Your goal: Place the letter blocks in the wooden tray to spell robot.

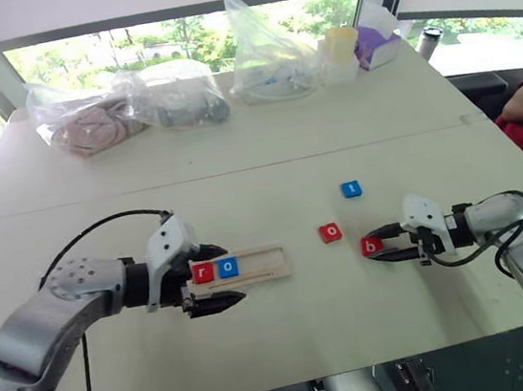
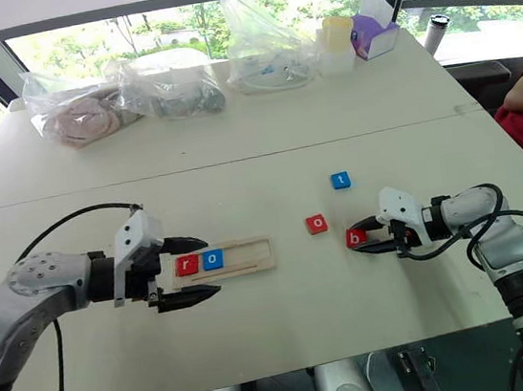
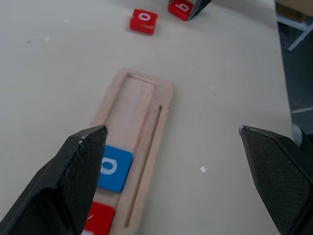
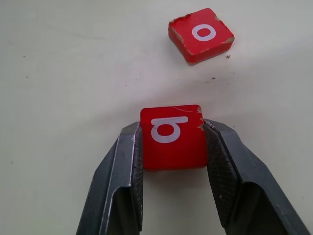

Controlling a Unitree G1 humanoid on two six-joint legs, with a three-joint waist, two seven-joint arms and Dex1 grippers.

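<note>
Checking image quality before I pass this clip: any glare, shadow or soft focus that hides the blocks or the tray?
Head views: windows blown out bright, but the wooden tray and blue t block read clearly. Left wrist view: left gripper fingers look soft up close, and one covers part of the blue o block. Right wrist view: red b block sharp, soft shadow beneath.

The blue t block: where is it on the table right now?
The blue t block lies loose on the table's right half, beyond the red o block and the right gripper.
</note>
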